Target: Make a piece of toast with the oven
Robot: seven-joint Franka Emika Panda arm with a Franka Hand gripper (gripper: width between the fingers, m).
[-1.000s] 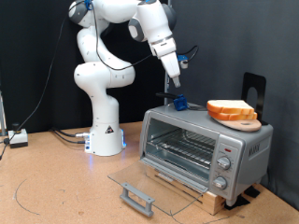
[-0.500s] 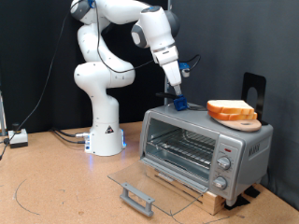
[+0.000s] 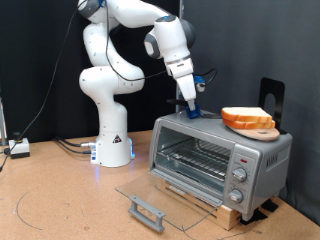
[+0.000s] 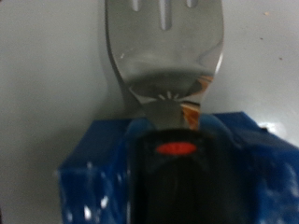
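Two stacked slices of bread lie on a round wooden board (image 3: 257, 130) on top of the oven (image 3: 218, 160), at the roof's end toward the exterior view's right; the glass door (image 3: 160, 195) hangs open over the desk (image 3: 60, 200). The hand (image 3: 189, 103) sits at the roof's other end — above a blue block (image 3: 191, 112). The wrist view shows a metal spatula (image 4: 164, 51), its black handle (image 4: 173, 177) in the blue block; whether the hand is clenched on it I cannot tell. The arm has lowered slightly since a second ago.
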